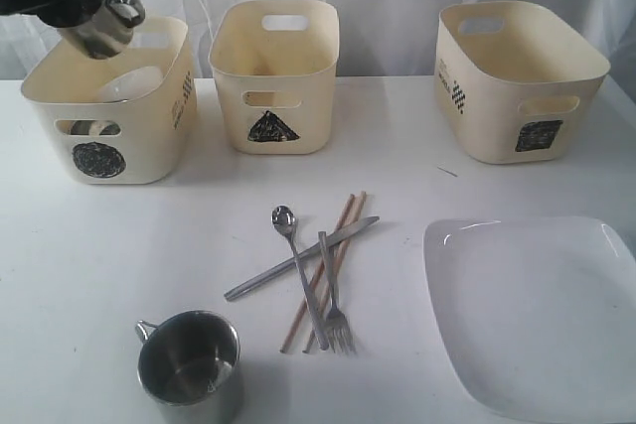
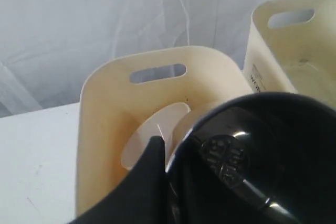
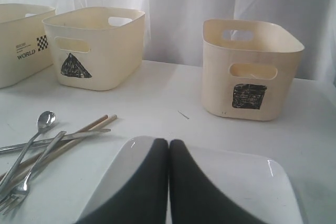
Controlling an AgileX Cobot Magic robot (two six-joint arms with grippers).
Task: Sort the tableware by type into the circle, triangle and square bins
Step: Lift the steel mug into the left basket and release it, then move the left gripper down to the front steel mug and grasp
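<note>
Three bins [image 1: 109, 116] [image 1: 273, 76] [image 1: 517, 76], two mugs [image 1: 99, 29] [image 1: 192, 364], two chopsticks [image 1: 353, 208], one plate [image 1: 537, 315], spoon [image 1: 283, 217], fork [image 1: 336, 317], knife [image 1: 350, 231].

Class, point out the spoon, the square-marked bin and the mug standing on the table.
spoon [image 1: 283, 216]: exterior view, on its bowl.
square-marked bin [image 1: 517, 96]: exterior view, on its front wall.
mug [image 1: 189, 364]: exterior view, on its inside.

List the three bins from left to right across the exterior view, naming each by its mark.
circle bin → triangle bin → square bin
</note>
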